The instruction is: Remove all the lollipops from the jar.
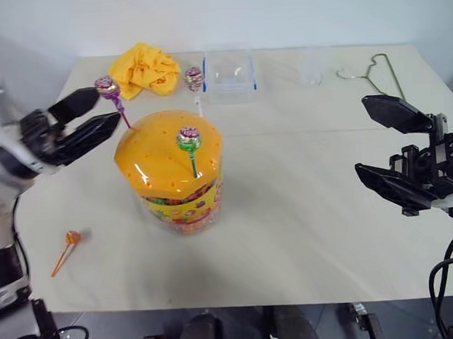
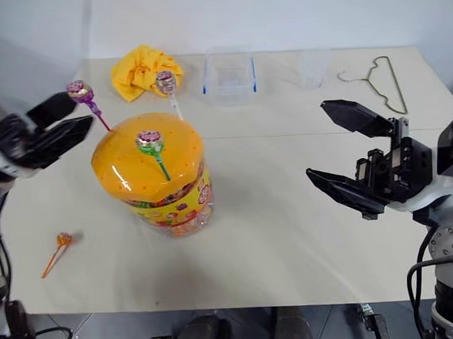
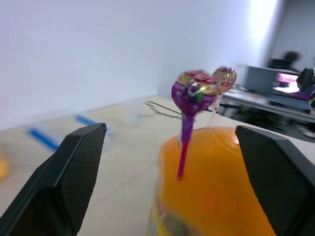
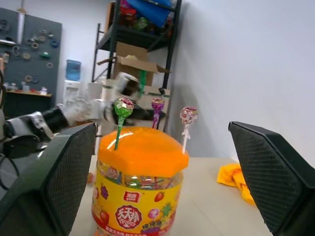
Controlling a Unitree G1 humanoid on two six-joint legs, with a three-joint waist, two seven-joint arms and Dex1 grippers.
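Left gripper [image 1: 106,111]: fingers spread wide, empty, tips just short of the purple lollipop [image 1: 108,88], which stands between them in the left wrist view. No contact seen.

Right gripper [image 1: 379,141]: jaws wide apart, empty, well clear of the jar [image 1: 171,170], at its 3 o'clock.

Jar mid-table: clear tub, domed orange lid dotted with holes, yellow label. Three lollipops stand upright with sticks in the lid: purple at the 10 o'clock rim, green lollipop [image 1: 188,139] near the middle, white-stick lollipop [image 1: 195,79] at the 1 o'clock rim.

Orange lollipop [image 1: 71,240] lies flat on the table [image 1: 329,209], at the jar's 8 o'clock, well apart.

Beyond the jar, towards 12 o'clock: yellow cloth [image 1: 145,68], clear box [image 1: 229,75] with blue trim. Wire hanger [image 1: 374,74] at 2 o'clock.
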